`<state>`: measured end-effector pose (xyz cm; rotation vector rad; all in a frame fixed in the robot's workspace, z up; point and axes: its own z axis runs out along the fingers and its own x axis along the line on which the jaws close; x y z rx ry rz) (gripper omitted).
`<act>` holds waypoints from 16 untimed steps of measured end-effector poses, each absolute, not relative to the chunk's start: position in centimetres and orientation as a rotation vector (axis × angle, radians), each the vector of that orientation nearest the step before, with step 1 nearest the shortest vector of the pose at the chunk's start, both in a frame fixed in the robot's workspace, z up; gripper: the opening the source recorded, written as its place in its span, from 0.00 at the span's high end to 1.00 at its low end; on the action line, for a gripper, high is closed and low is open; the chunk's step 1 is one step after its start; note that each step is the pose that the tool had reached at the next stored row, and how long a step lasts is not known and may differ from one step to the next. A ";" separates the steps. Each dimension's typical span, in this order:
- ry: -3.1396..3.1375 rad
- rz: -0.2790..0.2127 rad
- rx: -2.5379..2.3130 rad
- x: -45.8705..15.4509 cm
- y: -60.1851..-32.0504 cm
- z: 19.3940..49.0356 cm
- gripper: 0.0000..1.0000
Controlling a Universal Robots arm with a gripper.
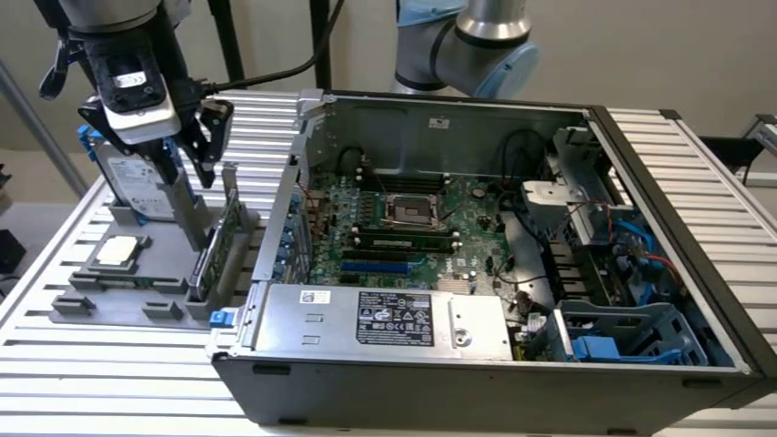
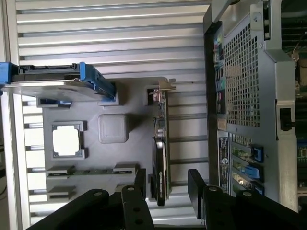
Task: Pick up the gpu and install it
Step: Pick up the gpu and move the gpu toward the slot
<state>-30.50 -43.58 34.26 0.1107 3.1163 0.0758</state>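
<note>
Desk slatted metal, pale wall behind | exterior view: motherboard in open case | wrist view: pincer released, astride upright gpu on grey tray

A slatted silver metal table carries a dark grey open computer case. Inside it are a green motherboard and a silver power supply box. Beside the case, on the exterior view's left, a grey plastic holder tray keeps 1 square silver processor chip lying flat and 1 silver-labelled hard drive with blue rails standing on its edge.
</note>
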 end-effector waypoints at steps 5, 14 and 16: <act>3.116 0.076 0.111 -30.5 -43.9 33.4 0.52; 3.116 0.076 0.111 -30.5 -44.3 31.7 0.52; 3.116 0.076 0.111 -30.5 -44.4 31.4 0.52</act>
